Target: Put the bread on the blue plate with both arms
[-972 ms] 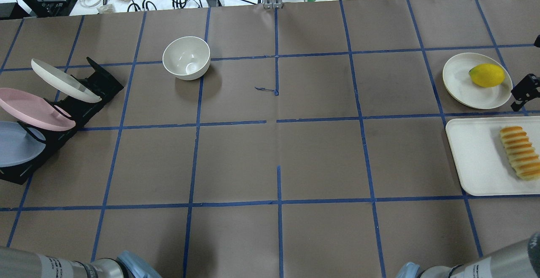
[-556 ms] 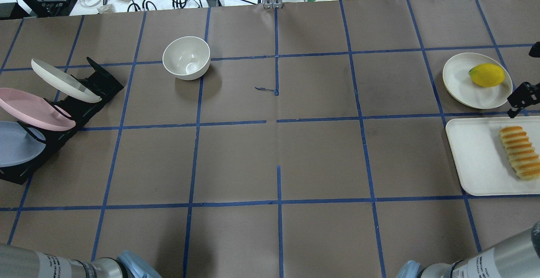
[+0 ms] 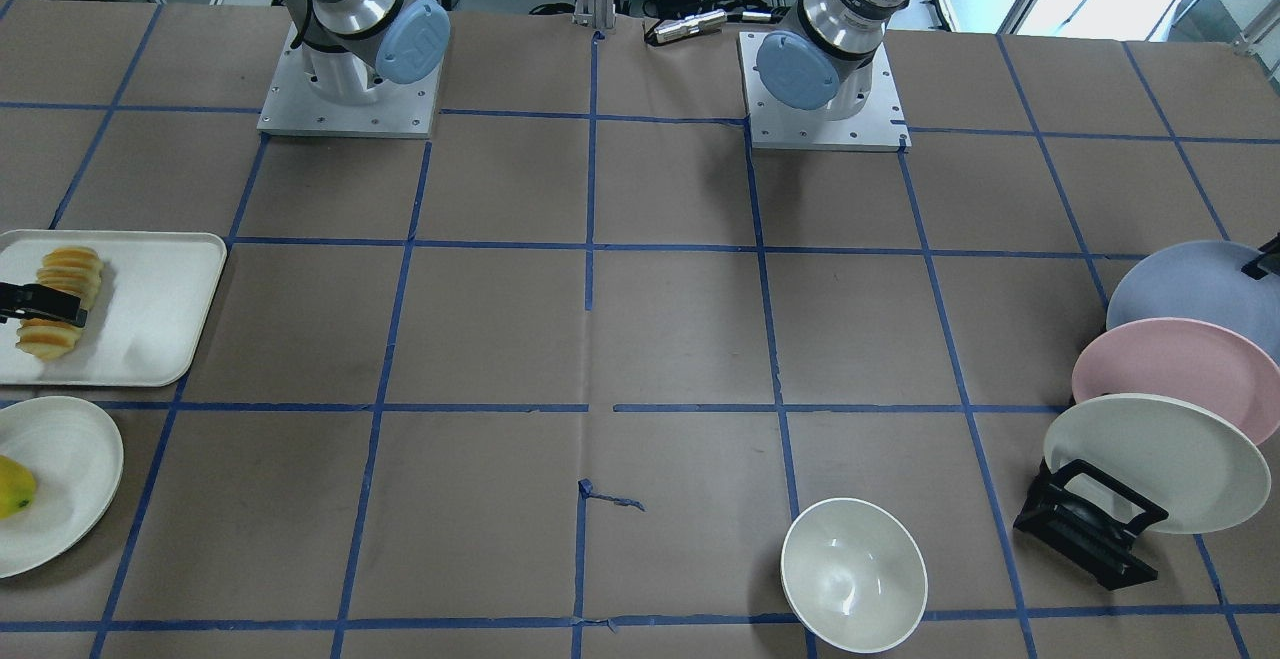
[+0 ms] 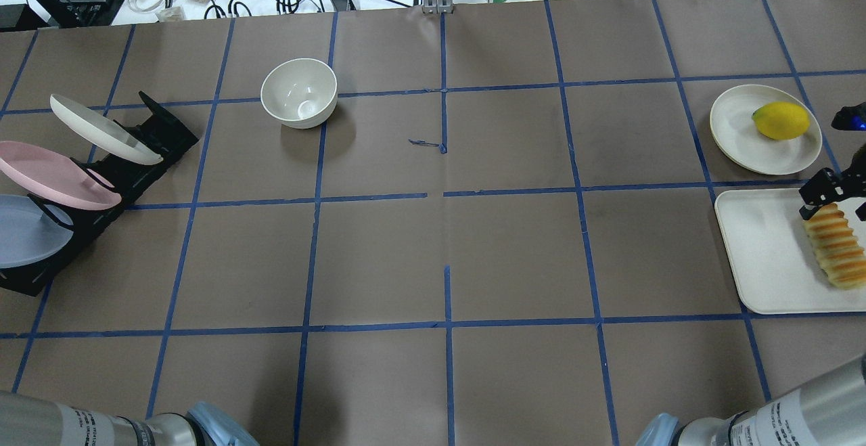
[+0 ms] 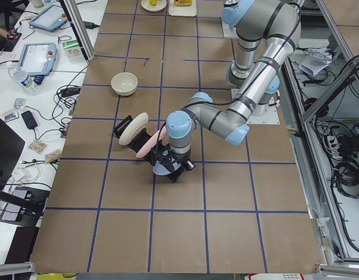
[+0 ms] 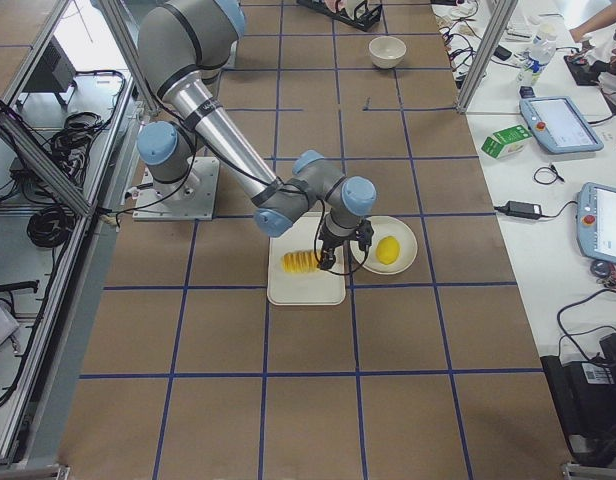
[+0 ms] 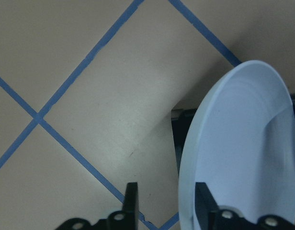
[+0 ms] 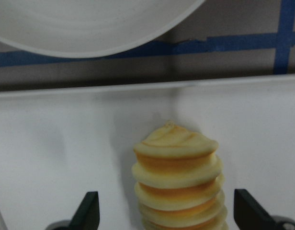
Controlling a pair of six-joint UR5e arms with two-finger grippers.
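The right fingers (image 8: 90, 211) are spread wide, one at each lower corner of the right wrist view. The end of the bread (image 8: 176, 187) lies between them and is touched by neither. The bread is laid along a white tray (image 4: 758, 256) at the right edge of the overhead view. A white plate with a yellow fruit (image 4: 781, 121) is set just above the tray in that view.

The left fingers (image 7: 131, 201) are partly closed, low in the middle of the left wrist view. The rim of the blue plate (image 7: 238, 158) runs down between them, one finger outside the rim and the other before the plate's face. Whether either finger touches the plate cannot be told. The plate is propped at a tilt in a black rack (image 4: 159, 131) at the left edge of the overhead view, with a pink plate (image 4: 54, 175) and a white plate (image 4: 101, 128) slotted above it in the frame.

Both pickups are judged to be at the pre-grasp stage, with nothing gripped yet and plate and bread well apart at opposite edges of the tabletop (image 4: 446, 243). Next, the left fingers should be closed on the plate's rim, and the plate drawn out along its slot and laid flat. The right fingers should be lowered, then closed gently across the soft loaf, which can then be carried over to the plate.
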